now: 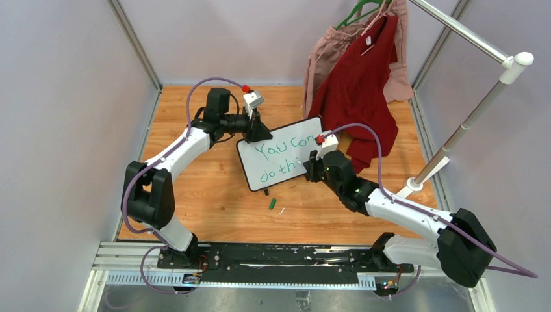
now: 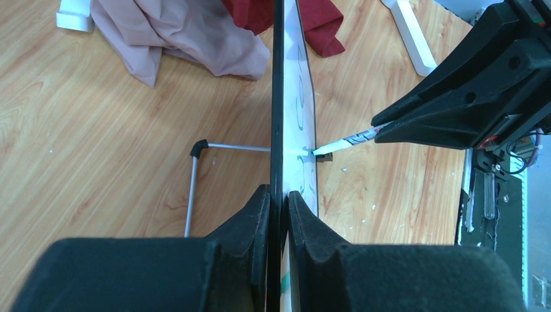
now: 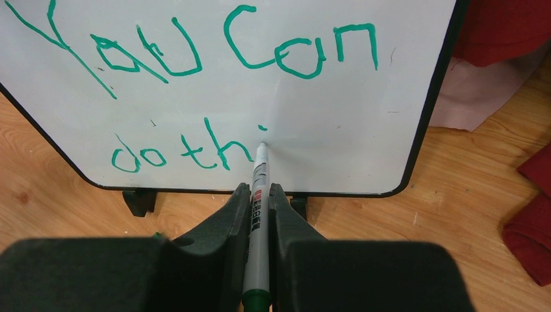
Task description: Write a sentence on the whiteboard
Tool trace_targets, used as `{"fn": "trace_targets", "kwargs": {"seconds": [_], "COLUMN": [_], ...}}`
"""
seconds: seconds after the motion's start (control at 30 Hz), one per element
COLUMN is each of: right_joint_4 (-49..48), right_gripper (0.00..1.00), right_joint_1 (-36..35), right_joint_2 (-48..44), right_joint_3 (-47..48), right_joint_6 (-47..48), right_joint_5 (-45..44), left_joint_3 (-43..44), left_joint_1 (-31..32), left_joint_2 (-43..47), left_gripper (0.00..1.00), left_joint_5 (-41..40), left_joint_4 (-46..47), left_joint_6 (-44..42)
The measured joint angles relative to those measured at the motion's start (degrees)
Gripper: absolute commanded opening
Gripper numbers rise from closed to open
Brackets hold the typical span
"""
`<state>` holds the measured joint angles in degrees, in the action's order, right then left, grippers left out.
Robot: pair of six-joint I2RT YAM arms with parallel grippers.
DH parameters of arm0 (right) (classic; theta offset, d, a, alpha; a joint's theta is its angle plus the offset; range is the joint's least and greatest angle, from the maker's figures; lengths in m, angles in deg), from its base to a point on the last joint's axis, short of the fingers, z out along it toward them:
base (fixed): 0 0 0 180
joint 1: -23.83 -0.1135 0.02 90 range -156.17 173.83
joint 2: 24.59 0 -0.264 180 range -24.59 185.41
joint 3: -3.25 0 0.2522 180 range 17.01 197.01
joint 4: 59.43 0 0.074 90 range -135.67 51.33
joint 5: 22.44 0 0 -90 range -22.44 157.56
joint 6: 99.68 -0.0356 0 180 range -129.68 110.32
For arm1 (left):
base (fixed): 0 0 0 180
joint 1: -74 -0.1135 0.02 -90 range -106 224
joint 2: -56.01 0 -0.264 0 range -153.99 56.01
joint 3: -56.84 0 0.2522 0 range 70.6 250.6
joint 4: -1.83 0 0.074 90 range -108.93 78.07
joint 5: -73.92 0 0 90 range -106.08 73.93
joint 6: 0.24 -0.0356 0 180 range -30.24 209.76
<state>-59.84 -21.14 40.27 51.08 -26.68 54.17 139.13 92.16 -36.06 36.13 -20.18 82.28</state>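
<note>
From above, the right tool (image 1: 310, 168) hides where the lower line of the sentence (image 1: 284, 151) ends. Ahead of the left tool (image 2: 279, 198), the whiteboard (image 2: 277, 97) shows edge-on, lettering unreadable; the right wrist view crops its top.

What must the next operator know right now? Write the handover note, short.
Left tool: shut on the edge of the whiteboard, which stands on the table.
Right tool: shut on the marker, with its tip at the board just after the last letter.
Done: the sentence reads "You Can" and "do th" in green, with only the dot of the "i" so far.
Left: the stem of the "i", probably a final "s", then lift the marker off. A green cap lies on the table in front of the board.
</note>
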Motion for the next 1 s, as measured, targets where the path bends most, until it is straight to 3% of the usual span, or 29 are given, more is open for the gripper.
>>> {"fn": "trace_targets", "kwargs": {"seconds": [1.0], "right_joint_4": [0.8], "right_gripper": [0.00], "right_joint_1": [0.0], "right_joint_2": [0.9], "right_joint_3": [-2.4], "right_joint_6": [-1.0], "right_joint_5": [-0.1], "left_joint_3": [0.0], "left_joint_1": [0.0], "left_joint_2": [0.0], "left_gripper": [0.00], "left_joint_5": [-0.2], "left_joint_4": [0.0], "left_joint_6": [0.0]}}
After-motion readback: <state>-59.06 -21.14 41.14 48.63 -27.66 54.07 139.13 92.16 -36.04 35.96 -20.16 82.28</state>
